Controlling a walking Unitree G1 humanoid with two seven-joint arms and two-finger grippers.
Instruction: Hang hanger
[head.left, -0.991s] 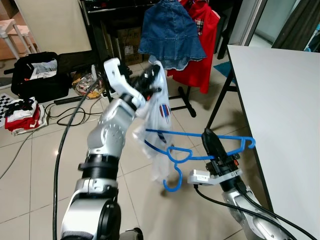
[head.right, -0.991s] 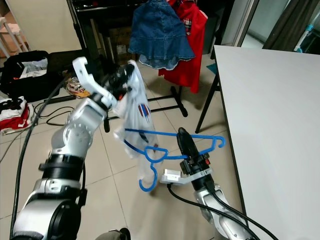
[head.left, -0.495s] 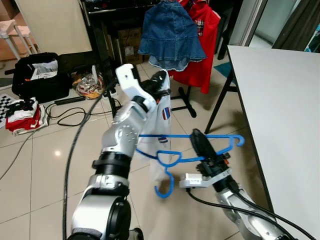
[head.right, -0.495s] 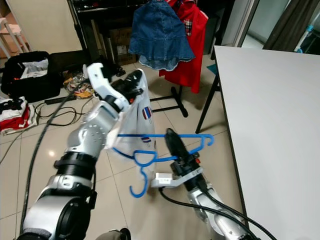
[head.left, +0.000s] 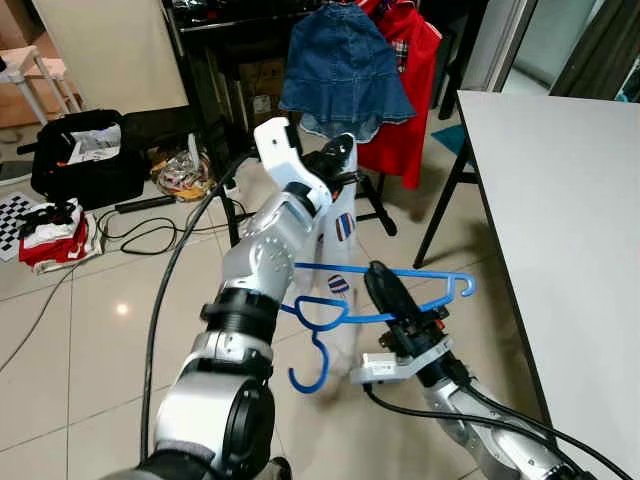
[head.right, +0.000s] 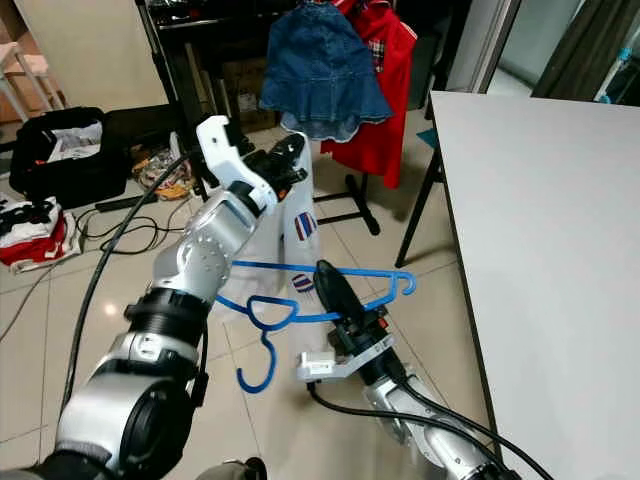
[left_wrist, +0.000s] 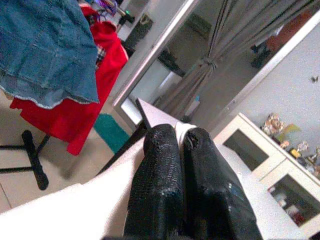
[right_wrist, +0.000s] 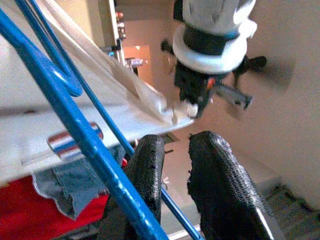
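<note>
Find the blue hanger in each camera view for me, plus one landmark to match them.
Left eye: blue hanger centre, across the right claw.
Right eye: hanger centre, slightly left.
Left wrist: not in it.
Right wrist: hanger slants beside the near finger.
Shared landmark: denim skirt.

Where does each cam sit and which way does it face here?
Eye views: head, looking forward and down at both arms, blue hanger, white garment.
Left wrist: along left gripper, pinching the garment; denim skirt beyond.
Right wrist: along right gripper, hanger against one finger.
Shared: hanger, garment.
</note>
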